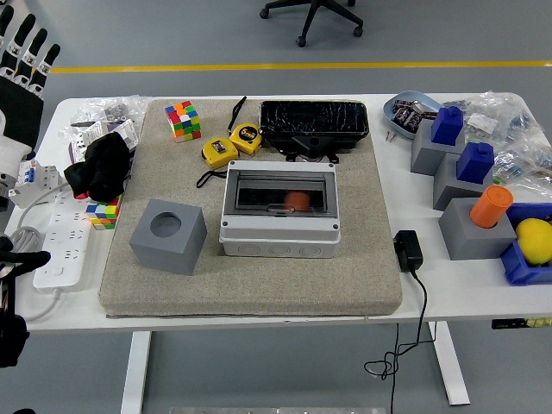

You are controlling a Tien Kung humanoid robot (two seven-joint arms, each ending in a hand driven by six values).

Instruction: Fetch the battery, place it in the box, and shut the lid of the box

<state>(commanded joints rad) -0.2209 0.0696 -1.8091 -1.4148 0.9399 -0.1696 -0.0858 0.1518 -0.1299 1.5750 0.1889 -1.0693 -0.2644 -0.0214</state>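
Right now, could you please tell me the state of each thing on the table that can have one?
Grey plastic box with a clear lid: lid shut, orange-red item inside.
Grey cube with a round hole: hole empty.
Black tray: empty.
Orange cylinder: upright on grey block.
Left hand: raised, fingers spread, holding nothing.

Bright, even overhead light; soft shadows beneath the white table [285, 315]. The view is sharp throughout, with slight glare on the grey floor.
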